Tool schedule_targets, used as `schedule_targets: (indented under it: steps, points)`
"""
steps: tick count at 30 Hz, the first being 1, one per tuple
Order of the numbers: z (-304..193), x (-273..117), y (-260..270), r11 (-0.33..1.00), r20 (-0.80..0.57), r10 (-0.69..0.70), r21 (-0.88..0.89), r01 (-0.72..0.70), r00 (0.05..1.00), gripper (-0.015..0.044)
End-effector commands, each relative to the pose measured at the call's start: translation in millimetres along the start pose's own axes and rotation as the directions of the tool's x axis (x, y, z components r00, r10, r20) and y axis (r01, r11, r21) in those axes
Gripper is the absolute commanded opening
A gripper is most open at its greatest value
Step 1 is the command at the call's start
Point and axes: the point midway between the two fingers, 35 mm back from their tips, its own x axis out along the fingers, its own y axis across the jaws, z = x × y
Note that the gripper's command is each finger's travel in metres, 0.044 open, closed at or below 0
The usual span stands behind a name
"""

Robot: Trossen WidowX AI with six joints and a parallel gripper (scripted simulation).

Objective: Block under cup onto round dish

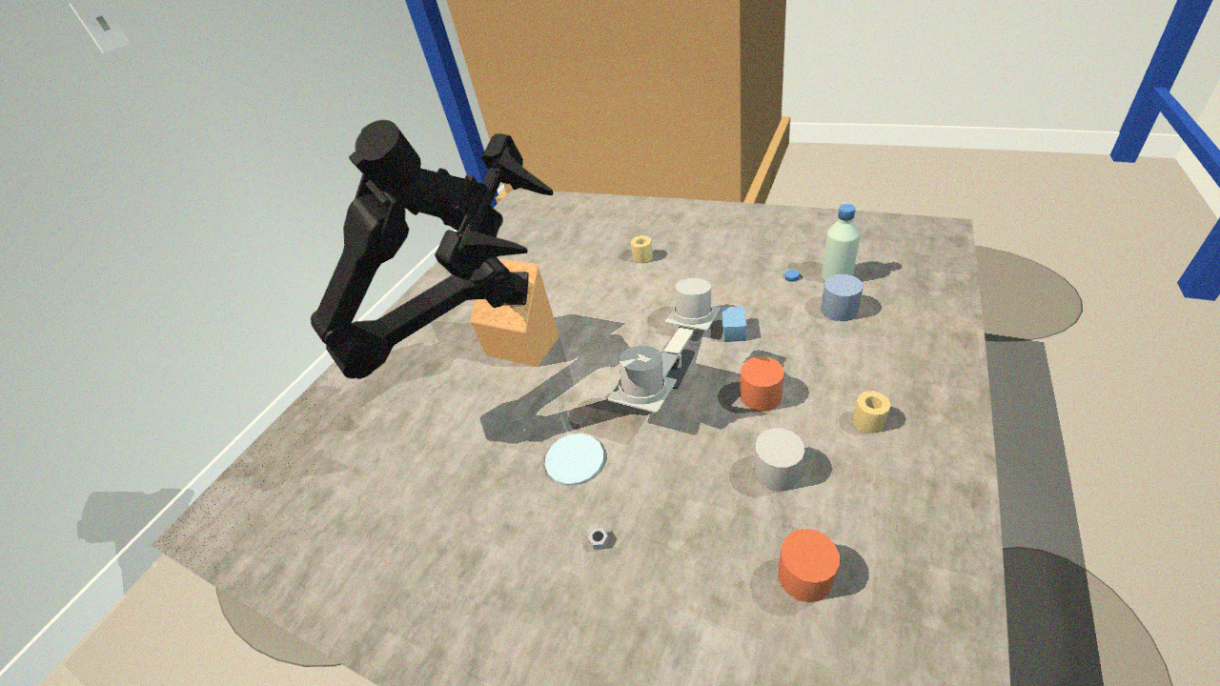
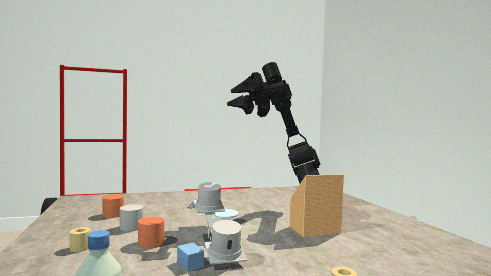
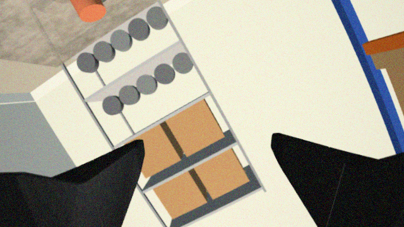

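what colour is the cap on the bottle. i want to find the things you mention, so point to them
Blue cap (image 1: 845,211) (image 2: 98,239), showing best in the exterior view.

We had the arm (image 1: 362,230) (image 2: 288,118) raised and bent, gripper (image 1: 538,221) (image 2: 229,97) (image 3: 209,143) wide open, fingers apart, nothing held.

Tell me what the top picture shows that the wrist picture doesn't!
Only the top view shows the balance with two grey cups, the round dish, the blue block and the green bottle. Only the wrist view shows a shelf rack with grey round things and brown boxes. Both show the open pincer, an orange cylinder, part of the table and a blue post.
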Motion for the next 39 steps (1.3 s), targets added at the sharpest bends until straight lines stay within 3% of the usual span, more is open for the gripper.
schedule_targets:
  steps: [1, 10, 19, 39]
  points:
    - [0.4, 0.2, -0.5, 1.0, 0.001, 0.0, 0.006, 0.0, 1.0, 0.0426]
    - [20.3, 10.4, -24.1, 0.959, 0.066, -0.008, 0.283, -0.011, 0.998, 0.044]
    - [44.6, 19.3, -46.0, 0.83, 0.136, -0.007, 0.553, -0.07, 0.991, 0.044]
    - [104.9, 31.6, -80.4, 0.299, 0.283, 0.036, 0.912, -0.28, 0.959, 0.044]
